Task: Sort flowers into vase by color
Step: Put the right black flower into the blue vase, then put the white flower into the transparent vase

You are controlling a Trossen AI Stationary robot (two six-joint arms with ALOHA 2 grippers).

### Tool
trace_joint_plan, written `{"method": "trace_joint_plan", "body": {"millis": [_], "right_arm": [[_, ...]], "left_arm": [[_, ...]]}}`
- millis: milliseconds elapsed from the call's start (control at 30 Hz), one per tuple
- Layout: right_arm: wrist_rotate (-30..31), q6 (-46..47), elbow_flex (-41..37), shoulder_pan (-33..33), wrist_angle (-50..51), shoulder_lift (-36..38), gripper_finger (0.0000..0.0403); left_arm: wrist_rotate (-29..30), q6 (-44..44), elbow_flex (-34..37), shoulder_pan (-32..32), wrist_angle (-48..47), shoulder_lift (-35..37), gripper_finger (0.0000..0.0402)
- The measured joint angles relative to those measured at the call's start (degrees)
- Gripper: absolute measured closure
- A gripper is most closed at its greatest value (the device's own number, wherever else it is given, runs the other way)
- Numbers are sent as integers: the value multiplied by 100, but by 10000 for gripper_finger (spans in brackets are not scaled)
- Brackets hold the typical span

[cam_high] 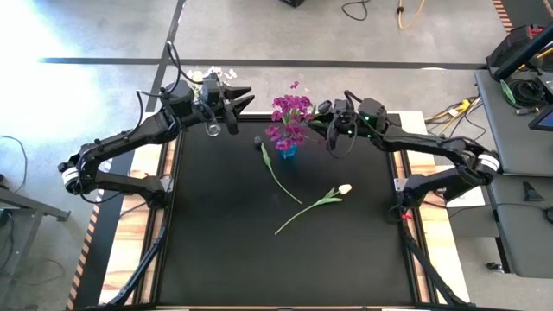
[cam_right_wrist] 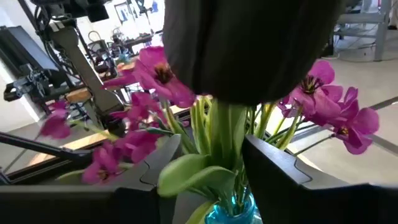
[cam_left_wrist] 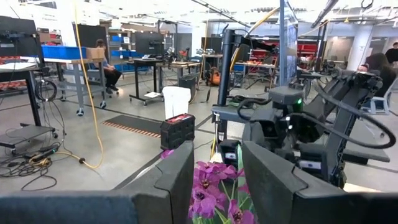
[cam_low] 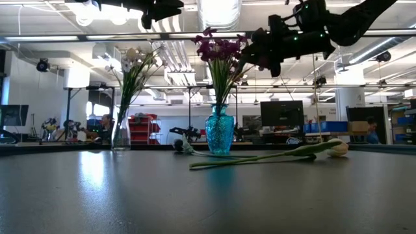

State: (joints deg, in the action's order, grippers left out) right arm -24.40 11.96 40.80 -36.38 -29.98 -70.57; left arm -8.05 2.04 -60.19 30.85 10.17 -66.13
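Peach tulip (cam_high: 344, 188) lying on the bench (cam_high: 216, 250), stem running toward 8 o'clock, at 6 o'clock from the nearer right gripper (cam_high: 329, 118) (fingers apart, above the blue vase (cam_high: 288, 151)); left gripper (cam_high: 235, 102) likewise apart.

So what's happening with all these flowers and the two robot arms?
The arms are sorting flowers into vases by color. The right gripper is at the magenta flowers standing in the blue vase. The left gripper hovers open near the clear vase of white flowers. A dark tulip and a cream tulip lie on the black table, unsorted.
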Motion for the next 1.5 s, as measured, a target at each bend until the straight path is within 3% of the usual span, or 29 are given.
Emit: {"method": "trace_joint_plan", "body": {"millis": [333, 667, 967, 1033, 1133, 1333, 1500], "right_arm": [[649, -667, 0, -2, 1007, 509, 266], [642, -929, 3, 66, 954, 232, 387], [679, -720, 4, 61, 1431, 906, 392], [1003, -576, 4, 63, 1399, 1077, 392], [1391, -552, 4, 52, 1345, 1282, 381], [1415, -453, 189, 61, 1553, 1661, 348], [1627, -731, 781, 18, 1595, 1760, 371]], "left_arm": [[-13, 299, -1, 0, 11, 0, 279], [-12, 302, -1, 0, -20, -11, 279], [-6, 205, -1, -241, -185, -11, 299], [-4, 164, -1, -309, -205, -15, 313], [-7, 152, -1, -358, -227, -26, 331], [-12, 151, -1, -438, -352, -26, 360], [-39, 119, -1, -585, -522, -44, 374]]}}
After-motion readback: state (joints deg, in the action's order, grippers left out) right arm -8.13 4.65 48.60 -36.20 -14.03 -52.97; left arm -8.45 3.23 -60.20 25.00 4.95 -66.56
